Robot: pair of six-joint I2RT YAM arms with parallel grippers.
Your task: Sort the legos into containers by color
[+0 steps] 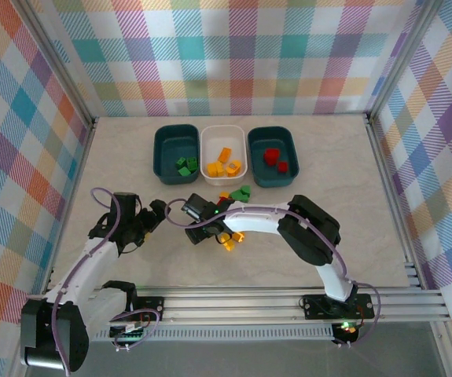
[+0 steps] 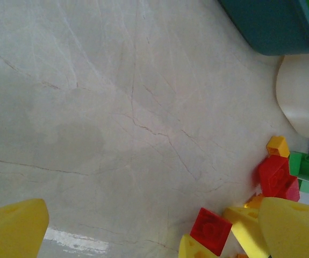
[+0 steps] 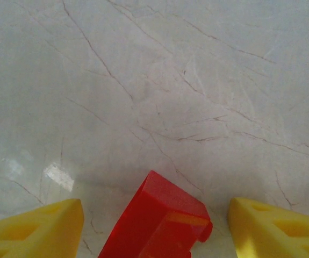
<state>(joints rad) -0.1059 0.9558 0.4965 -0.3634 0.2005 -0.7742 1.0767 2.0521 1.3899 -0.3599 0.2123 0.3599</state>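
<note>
Red lego [image 3: 154, 228] sits between the right gripper's [image 3: 156, 209] spread jaws.

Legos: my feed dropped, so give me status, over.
Left hand open, empty. Right hand open, straddling a red lego, not gripped. Loose legos crowd nearby.

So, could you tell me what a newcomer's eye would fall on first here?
Far across the table, the left teal bin holds green bricks, the white bin orange bricks, the right teal bin red bricks. Nearer, a red brick sits between the right end effector's spread fingers.
</note>
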